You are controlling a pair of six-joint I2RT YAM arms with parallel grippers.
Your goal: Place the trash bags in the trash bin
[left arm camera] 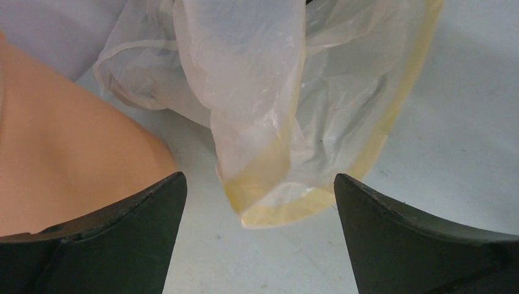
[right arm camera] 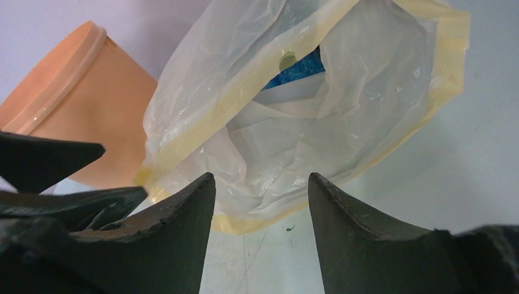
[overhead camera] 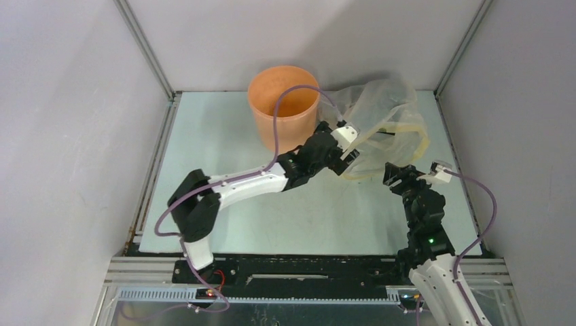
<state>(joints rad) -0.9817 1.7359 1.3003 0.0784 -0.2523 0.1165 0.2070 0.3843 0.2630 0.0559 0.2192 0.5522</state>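
Note:
The orange trash bin (overhead camera: 283,102) stands upright at the back of the table; its wall also shows in the left wrist view (left arm camera: 61,159) and the right wrist view (right arm camera: 85,104). No black trash bag shows in any view. My left gripper (overhead camera: 349,157) is open and empty, just right of the bin, its fingers at the near edge of a translucent yellowish bag (overhead camera: 388,125). My right gripper (overhead camera: 396,174) is open and empty at that bag's near right edge. The bag's yellow rim lies between the left jaws (left arm camera: 260,177) and just ahead of the right jaws (right arm camera: 261,176).
The translucent yellowish bag (right arm camera: 318,122) lies crumpled on the table with something blue and white inside (right arm camera: 300,70). The left gripper's fingers (right arm camera: 49,159) show at the left of the right wrist view. Grey walls with metal posts enclose the table.

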